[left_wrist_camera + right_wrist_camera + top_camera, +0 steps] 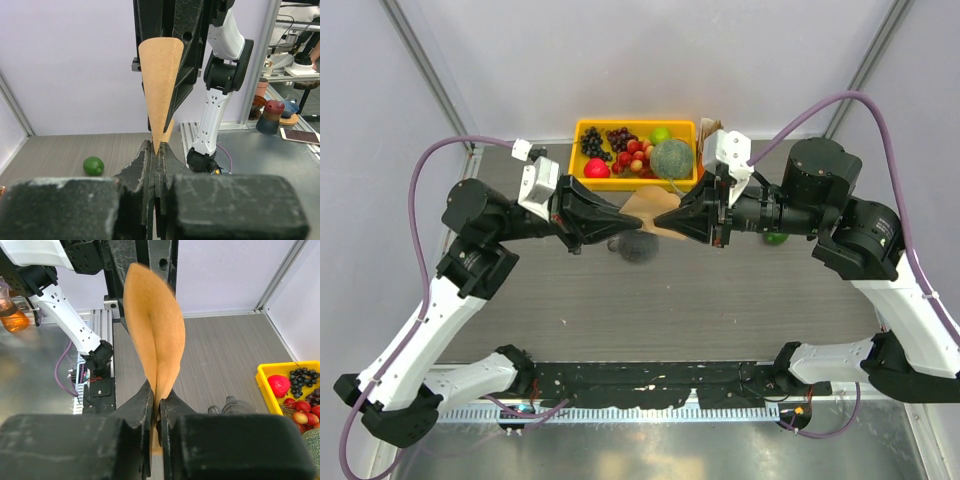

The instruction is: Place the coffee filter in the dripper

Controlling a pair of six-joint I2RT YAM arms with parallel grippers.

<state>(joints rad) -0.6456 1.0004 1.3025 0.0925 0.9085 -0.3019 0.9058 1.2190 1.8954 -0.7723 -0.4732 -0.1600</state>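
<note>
The coffee filter (642, 205), a tan paper cone, hangs in the air between both grippers at mid-table. My left gripper (642, 226) is shut on its pointed tip (157, 146), and the cone widens upward from there in the left wrist view. My right gripper (659, 220) is shut on the filter's wide edge (159, 390), whose two layers bulge slightly apart above the jaws. The right gripper's black fingers (187, 60) partly cover the paper. The dripper (638, 248), dark and smoky, stands on the table just below the filter; the right wrist view shows its rim (237, 404) low down.
A yellow basket (620, 185) of fruit with a green melon (672, 158) sits at the back, close behind the grippers. A green lime (93, 165) lies on the table near the right arm (775, 238).
</note>
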